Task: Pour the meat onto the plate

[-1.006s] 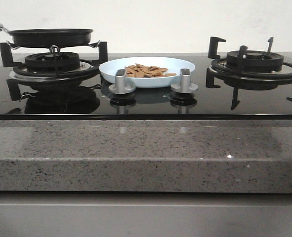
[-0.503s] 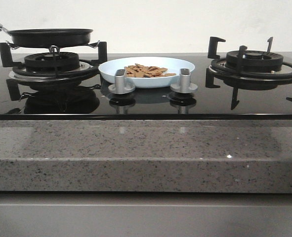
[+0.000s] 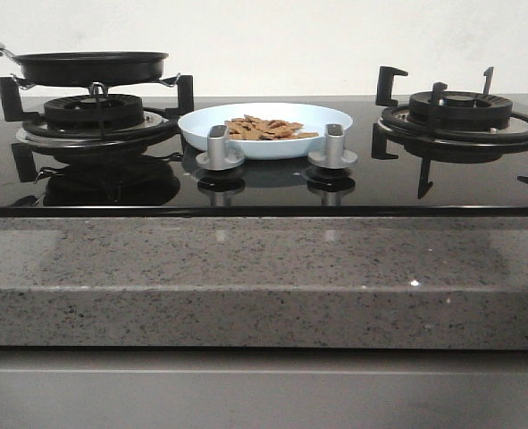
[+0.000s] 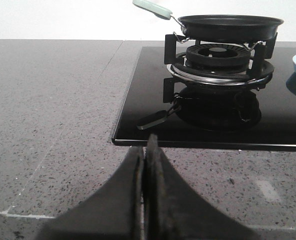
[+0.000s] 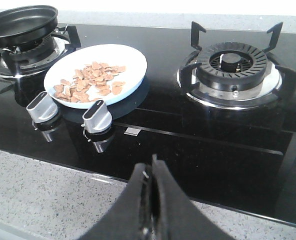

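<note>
Right wrist view shows the right claw (image 5: 152,200) pressed together on nothing, hanging above the speckled grey counter (image 5: 32,185) at the front edge of the black glass hob (image 5: 188,140); the left claw (image 4: 144,185) is likewise closed and empty over the counter, short of the hob; beyond the two silver knobs (image 5: 95,117) sits the plate (image 5: 132,62), pale blue, shallow and round; the meat (image 5: 90,82) lies on it as a loose spread of small flat light-brown bits; the black frying pan (image 3: 89,67) rests on the left burner (image 3: 94,112); its pale handle is cut off by the front view's edge; the knobs hide part of the plate's rim there.
</note>
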